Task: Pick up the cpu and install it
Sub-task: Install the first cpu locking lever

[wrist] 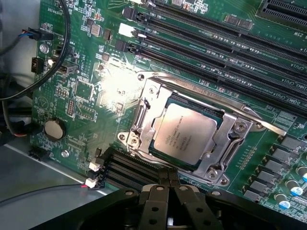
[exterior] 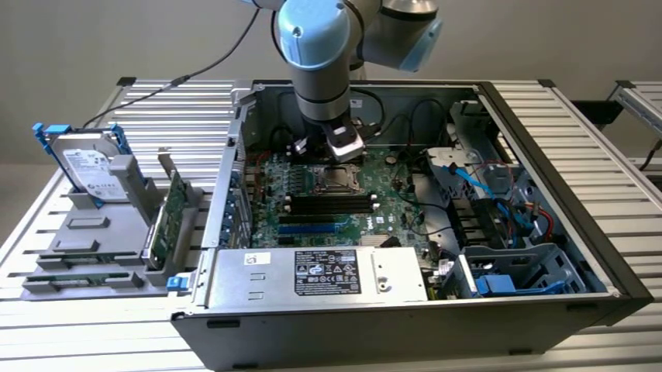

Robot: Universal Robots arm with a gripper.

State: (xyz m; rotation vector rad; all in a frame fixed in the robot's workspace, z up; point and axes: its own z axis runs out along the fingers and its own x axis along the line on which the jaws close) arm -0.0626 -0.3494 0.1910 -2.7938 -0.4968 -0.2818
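The cpu (wrist: 184, 135) lies flat in its socket (wrist: 225, 158) on the green board (wrist: 86, 91) (a metal frame rims it). The gripper (wrist: 169, 178) hovers just beside it, fingers pressed together, holding nothing.

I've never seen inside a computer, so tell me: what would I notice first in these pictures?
The big blue-grey robot arm jumps out first, reaching down into the open computer case. Below it, the shiny silver cpu sits in its metal socket on the green motherboard. The black claw is shut and holds nothing, close beside the cpu.
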